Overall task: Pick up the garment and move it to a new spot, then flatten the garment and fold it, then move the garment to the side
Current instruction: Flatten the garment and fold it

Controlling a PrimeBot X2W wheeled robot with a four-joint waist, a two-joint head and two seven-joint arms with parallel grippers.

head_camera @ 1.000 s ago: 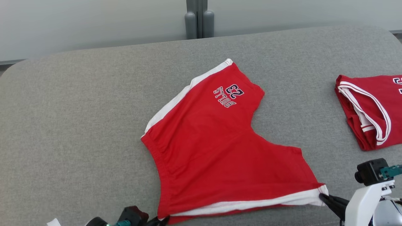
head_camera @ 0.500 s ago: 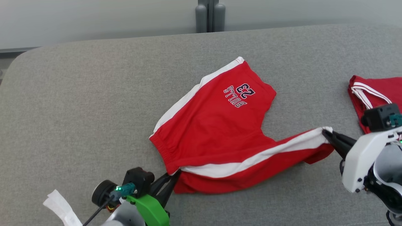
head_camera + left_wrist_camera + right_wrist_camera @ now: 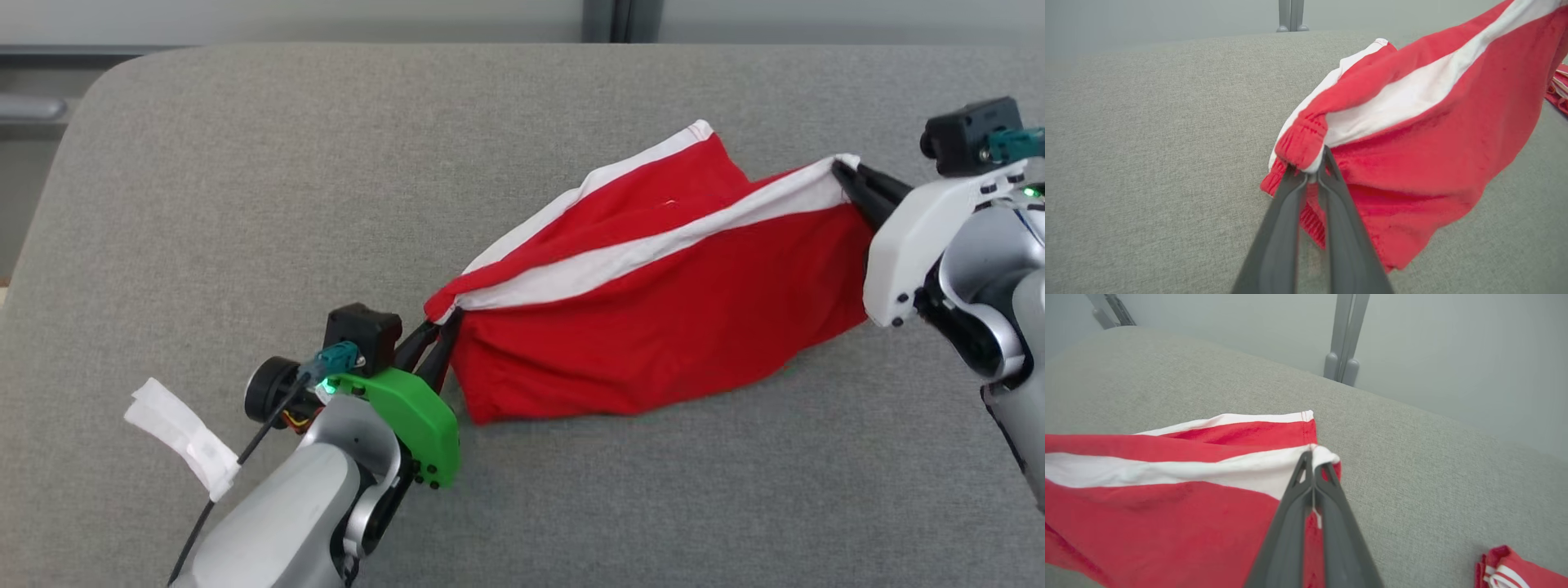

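The garment (image 3: 653, 343) is a pair of red shorts with white side stripes, held up over the grey cushioned surface (image 3: 245, 204) and folded over itself. My left gripper (image 3: 437, 322) is shut on its waistband corner at the lower left; the left wrist view shows the red elastic (image 3: 1300, 143) pinched between the fingers. My right gripper (image 3: 841, 170) is shut on the white-striped leg hem at the upper right, and the right wrist view shows that hem (image 3: 1323, 455) clamped at the fingertips. The lower leg (image 3: 1274, 428) still lies on the surface behind.
Another folded red garment (image 3: 1515, 571) with white trim lies on the surface to the right, also at the edge of the left wrist view (image 3: 1557, 92). A white tag (image 3: 175, 433) hangs from my left arm. Grey posts (image 3: 1343, 343) stand behind the surface's far edge.
Both grippers have carried the near edge of the shorts up and away from me, folding it over the printed leg. The head camera has also shifted, so the other red garment left its view.
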